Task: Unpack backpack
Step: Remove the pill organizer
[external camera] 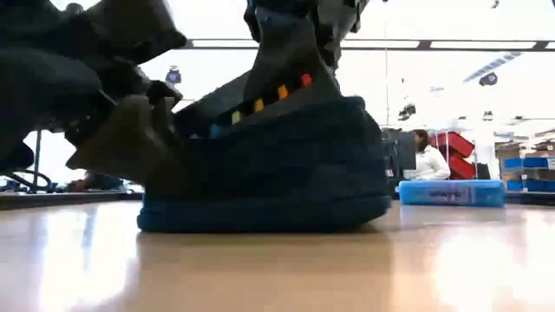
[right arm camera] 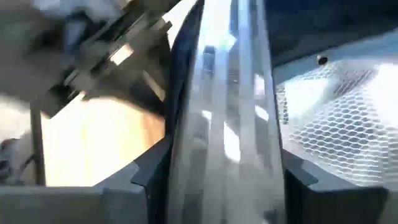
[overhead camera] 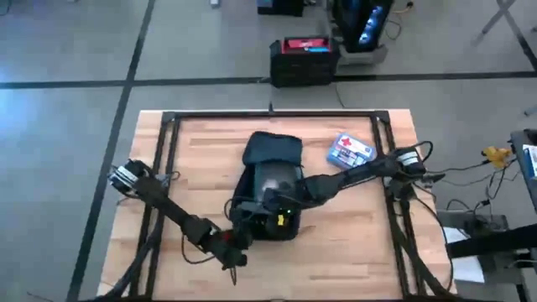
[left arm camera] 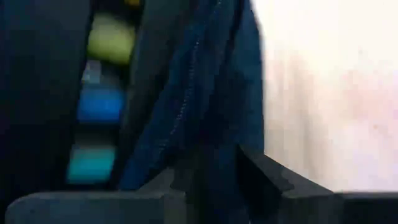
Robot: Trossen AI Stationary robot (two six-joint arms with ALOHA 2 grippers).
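Right pincer (right arm camera: 217,180) astride clear pouch (right arm camera: 227,124), backpack (overhead camera: 270,180) hiding fingertips

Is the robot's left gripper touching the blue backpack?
Touching. In the left wrist view, the backpack's navy fabric edge runs down between the left gripper's fingers, pinched there.

Right tool (overhead camera: 270,204) hidden inside backpack (overhead camera: 273,172)
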